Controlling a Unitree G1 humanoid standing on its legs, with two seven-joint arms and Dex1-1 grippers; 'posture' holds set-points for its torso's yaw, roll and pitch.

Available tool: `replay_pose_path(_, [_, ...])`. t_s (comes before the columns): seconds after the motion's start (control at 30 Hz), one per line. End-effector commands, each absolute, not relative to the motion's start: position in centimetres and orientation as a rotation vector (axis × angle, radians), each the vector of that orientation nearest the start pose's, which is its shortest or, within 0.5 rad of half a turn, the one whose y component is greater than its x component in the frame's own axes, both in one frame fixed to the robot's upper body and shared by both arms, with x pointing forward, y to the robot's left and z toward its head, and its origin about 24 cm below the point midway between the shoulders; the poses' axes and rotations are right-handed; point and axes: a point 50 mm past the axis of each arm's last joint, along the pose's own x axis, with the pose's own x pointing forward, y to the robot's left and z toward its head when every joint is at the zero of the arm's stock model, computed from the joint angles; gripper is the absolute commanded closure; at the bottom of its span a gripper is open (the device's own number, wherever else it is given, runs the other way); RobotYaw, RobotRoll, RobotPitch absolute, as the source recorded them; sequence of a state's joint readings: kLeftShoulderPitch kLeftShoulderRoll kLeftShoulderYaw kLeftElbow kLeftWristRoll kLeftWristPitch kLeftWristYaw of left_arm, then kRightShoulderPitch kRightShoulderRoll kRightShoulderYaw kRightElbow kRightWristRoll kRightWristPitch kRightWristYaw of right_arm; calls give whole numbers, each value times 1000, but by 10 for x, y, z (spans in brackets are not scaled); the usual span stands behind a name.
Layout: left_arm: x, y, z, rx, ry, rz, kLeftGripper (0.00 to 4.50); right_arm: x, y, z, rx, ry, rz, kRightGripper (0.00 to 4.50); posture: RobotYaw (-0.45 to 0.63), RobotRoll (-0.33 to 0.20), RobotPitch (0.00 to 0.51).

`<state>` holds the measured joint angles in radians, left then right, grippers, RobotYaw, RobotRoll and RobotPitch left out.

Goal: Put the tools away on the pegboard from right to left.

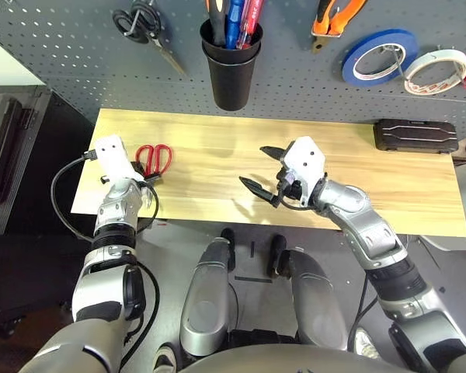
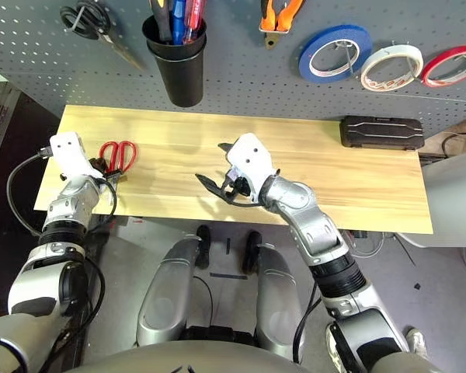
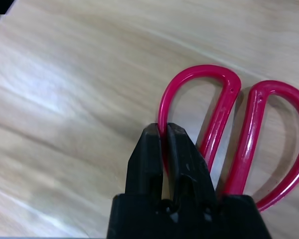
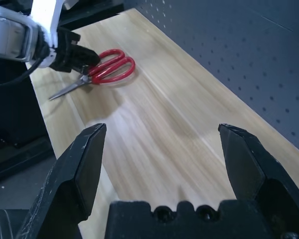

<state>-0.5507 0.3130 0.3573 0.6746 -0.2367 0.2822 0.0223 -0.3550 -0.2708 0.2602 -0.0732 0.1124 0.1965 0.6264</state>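
Black case (image 1: 415, 135) far right, pegboard (image 1: 295, 70) behind

A black case (image 1: 415, 135) lies at the wooden table's (image 1: 217, 148) three o'clock end; black-handled scissors (image 1: 144, 25), blue tape roll (image 1: 379, 56) and red tape roll (image 2: 451, 65) hang at twelve o'clock.

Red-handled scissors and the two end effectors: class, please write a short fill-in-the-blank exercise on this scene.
1. The left end effector is shut on one ____ loop of the red-handled scissors.
2. The right end effector hovers with its fingers ____.
3. The scissors lie on the wooden ____.
4. The white tape roll hangs on the ____.

Missing words: handle; open; table; pegboard
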Motion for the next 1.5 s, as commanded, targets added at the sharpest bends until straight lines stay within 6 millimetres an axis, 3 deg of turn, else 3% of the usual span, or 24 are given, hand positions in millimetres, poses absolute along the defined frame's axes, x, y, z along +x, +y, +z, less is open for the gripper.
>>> replay_pose_path(0.03, [322, 268, 43, -242, 320, 357, 4473, 284, -95, 111, -276, -108, 954, 0, 194, 0, 379])
replay_pose_path(0.2, [312, 260, 68, -319, 167, 331, 4473, 287, -111, 110, -281, -155, 937, 0, 218, 0, 361])
replay_pose_path(0.4, [296, 254, 97, -382, 36, 331, 4473, 289, -132, 121, -180, -344, 871, 0, 239, 0, 345])
replay_pose_path(0.6, [289, 255, 122, -401, -57, 328, 4473, 291, -142, 122, -169, -405, 802, 0, 252, 0, 325])
replay_pose_path(0.83, [286, 256, 153, -446, -183, 301, 4473, 291, -124, 123, -135, -428, 867, 0, 275, 0, 309])
replay_pose_path(1.0, [277, 241, 182, -536, -308, 169, 4473, 290, -113, 123, -125, -476, 929, 0, 300, 0, 306])
replay_pose_path(1.5, [257, 225, 208, -588, -386, 35, 4473, 296, -105, 132, -64, -596, 971, 0, 354, 0, 297])
